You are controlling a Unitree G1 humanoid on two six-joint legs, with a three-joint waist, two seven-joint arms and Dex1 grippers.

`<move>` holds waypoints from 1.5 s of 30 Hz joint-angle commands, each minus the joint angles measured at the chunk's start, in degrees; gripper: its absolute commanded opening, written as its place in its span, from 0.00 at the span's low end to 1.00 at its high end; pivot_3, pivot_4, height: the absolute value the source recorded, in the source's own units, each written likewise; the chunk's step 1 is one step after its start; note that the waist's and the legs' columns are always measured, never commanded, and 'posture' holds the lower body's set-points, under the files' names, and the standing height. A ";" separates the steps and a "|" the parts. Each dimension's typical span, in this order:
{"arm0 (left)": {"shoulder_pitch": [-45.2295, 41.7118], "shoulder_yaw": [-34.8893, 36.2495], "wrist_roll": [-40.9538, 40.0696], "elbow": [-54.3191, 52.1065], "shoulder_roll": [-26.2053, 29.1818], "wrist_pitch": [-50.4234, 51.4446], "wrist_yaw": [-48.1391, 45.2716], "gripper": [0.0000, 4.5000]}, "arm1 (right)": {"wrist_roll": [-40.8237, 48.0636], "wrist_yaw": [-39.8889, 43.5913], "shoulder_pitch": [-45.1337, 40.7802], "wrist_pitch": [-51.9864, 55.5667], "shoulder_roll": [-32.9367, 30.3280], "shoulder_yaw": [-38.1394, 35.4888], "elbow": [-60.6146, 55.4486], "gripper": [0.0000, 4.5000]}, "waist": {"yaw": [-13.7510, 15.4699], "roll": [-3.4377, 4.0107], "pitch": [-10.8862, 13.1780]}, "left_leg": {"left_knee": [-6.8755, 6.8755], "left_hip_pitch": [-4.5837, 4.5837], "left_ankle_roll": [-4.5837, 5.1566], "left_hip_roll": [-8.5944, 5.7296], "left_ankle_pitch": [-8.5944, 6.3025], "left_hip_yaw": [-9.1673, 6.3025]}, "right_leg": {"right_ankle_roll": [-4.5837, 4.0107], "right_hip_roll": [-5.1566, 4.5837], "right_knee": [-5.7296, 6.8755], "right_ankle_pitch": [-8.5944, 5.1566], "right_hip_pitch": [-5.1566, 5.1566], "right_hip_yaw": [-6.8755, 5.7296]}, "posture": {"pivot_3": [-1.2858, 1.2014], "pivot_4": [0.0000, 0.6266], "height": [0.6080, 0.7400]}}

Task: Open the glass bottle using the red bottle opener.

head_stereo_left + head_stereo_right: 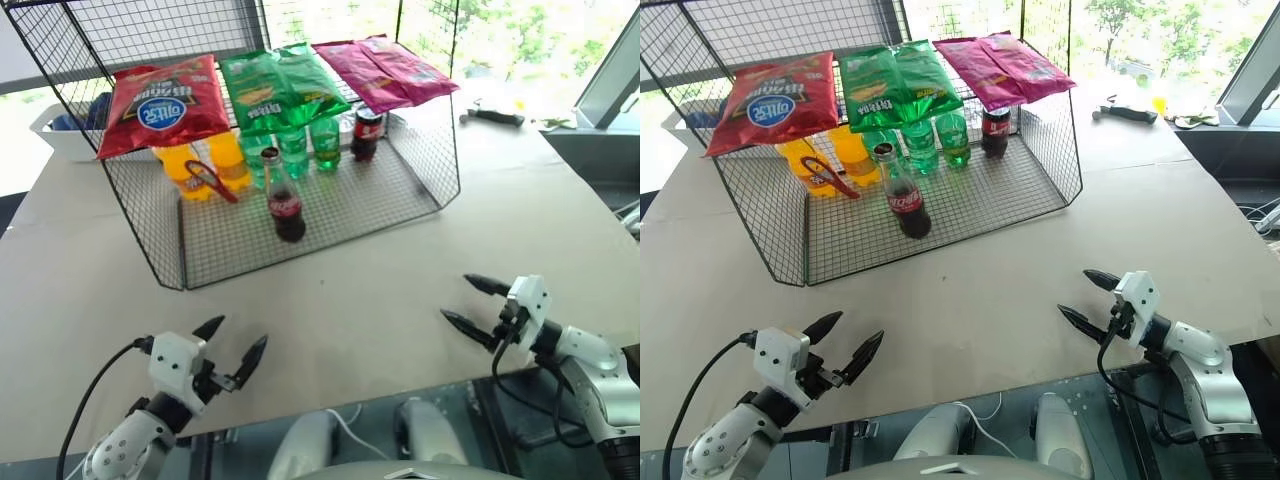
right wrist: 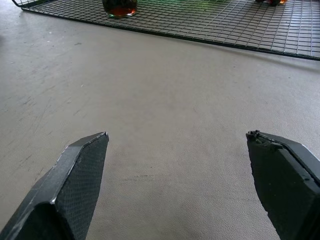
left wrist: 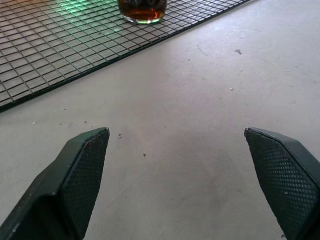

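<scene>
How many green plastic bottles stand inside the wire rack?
3, in a row at the back of the wire rack under the green snack bags: one on the left, one in the middle, one on the right. The bags may hide more.

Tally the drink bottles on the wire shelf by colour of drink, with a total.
Dark cola: 2, the glass bottle and a black-capped plastic bottle
Green: 3 plastic bottles
Orange: 2 bottles
Total: 7
</scene>
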 commanded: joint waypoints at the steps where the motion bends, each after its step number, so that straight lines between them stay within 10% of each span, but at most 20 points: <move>1: 0.16 0.70 -0.06 -1.60 -0.27 -1.20 0.21 1.00 | 0.22 0.18 -0.61 -1.09 -0.50 -1.76 -0.55 0.99 | 0.00 0.00 0.00 | 0.00 0.00 0.00 0.00 0.00 0.00 | 0.00 0.00 0.00 0.00 0.00 0.00 | 0.52 0.24 1.00; 28: -3.17 1.42 0.18 -0.65 -0.76 1.81 3.81 1.00 | -0.98 -0.84 -1.18 -1.09 0.47 -0.54 -1.86 0.99 | 0.04 0.00 0.00 | 0.00 0.00 0.00 0.00 0.00 0.00 | 0.00 0.00 0.00 0.00 0.00 0.00 | 0.52 0.24 1.00; 45: -36.43 2.85 4.76 10.72 -6.41 3.78 23.33 1.00 | 3.89 -8.17 -11.98 14.24 9.99 12.01 -24.79 0.99 | 0.31 -0.11 -0.05 | 0.01 -0.09 -0.33 -0.10 0.19 -0.20 | 0.00 -0.01 0.05 0.03 -0.14 -0.09 | 0.52 0.24 1.00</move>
